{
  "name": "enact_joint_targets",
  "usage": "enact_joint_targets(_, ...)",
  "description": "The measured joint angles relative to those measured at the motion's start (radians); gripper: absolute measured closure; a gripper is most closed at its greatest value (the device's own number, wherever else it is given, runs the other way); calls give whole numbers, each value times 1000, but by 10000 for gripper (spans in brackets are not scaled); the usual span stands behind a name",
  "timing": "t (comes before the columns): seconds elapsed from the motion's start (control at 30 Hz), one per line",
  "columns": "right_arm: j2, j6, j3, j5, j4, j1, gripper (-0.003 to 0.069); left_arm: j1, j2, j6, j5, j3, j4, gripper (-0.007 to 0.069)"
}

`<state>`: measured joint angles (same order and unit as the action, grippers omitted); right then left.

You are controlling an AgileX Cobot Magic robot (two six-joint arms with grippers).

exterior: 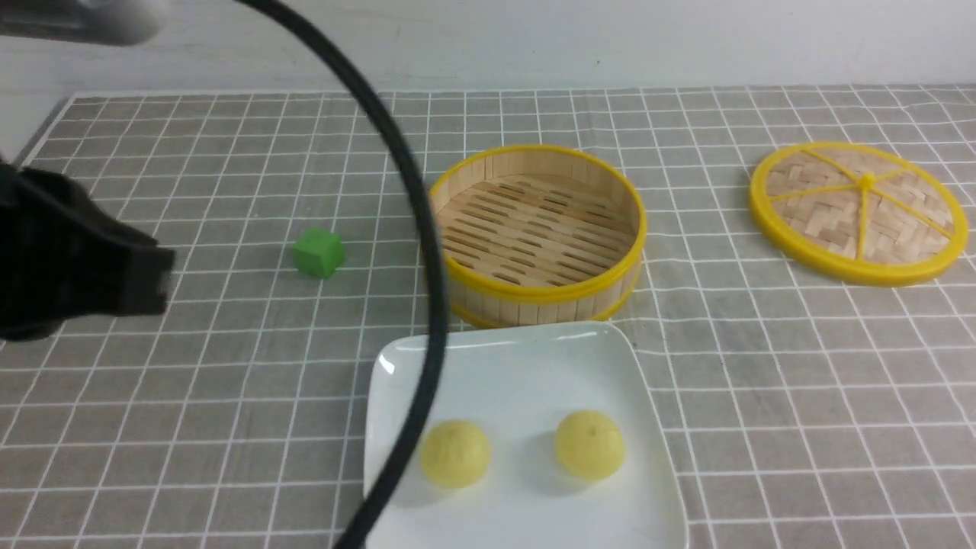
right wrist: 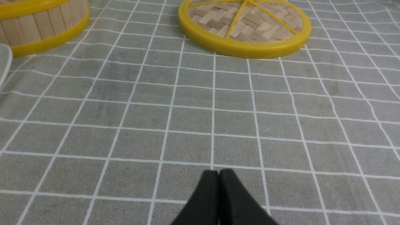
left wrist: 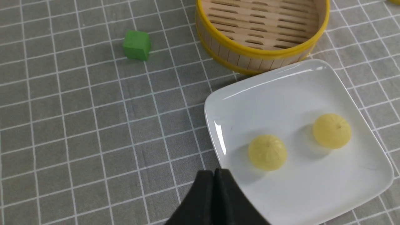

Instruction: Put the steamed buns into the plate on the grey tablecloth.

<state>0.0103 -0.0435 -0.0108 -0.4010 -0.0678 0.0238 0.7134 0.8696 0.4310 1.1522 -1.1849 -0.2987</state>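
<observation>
Say 12 o'clock is straight ahead of the left gripper (left wrist: 217, 171). Its black fingers (left wrist: 203, 193) are pressed together and hold nothing. The near bun (left wrist: 267, 152) and the far bun (left wrist: 332, 130) sit apart on the white plate (left wrist: 281, 93), at 2 o'clock. The steamer basket (left wrist: 250, 57) is at 1 o'clock. The green cube (left wrist: 136, 44) is at 11 o'clock, on the grey tablecloth (left wrist: 78, 125).

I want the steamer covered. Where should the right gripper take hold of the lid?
Probably the small yellow knob at the centre of the lid, from straight above. The lid lies flat on the cloth, so its rim leaves no gap for a finger underneath. The right gripper, now shut, must open first.
</observation>
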Motion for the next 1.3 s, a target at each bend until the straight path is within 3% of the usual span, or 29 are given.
enact_joint_targets(0.23,0,0,0,0,0,-21,638,0,-205,8,26,144,17,617)
enact_joint_targets(0.4,0,0,0,0,0,-21,634,0,-351,44,-87,342,29,617)
enact_joint_targets(0.7,0,0,0,0,0,-21,620,0,-483,143,-736,745,-71,615)
enact_joint_targets(0.83,0,0,0,0,0,-21,616,0,-480,149,-921,819,-123,611)
enact_joint_targets(0.97,0,0,0,0,0,-21,611,0,-479,149,-928,847,-146,608)
enact_joint_targets(1.3,0,3,-1,4,1,-21,595,0,-479,152,-749,853,-158,599)
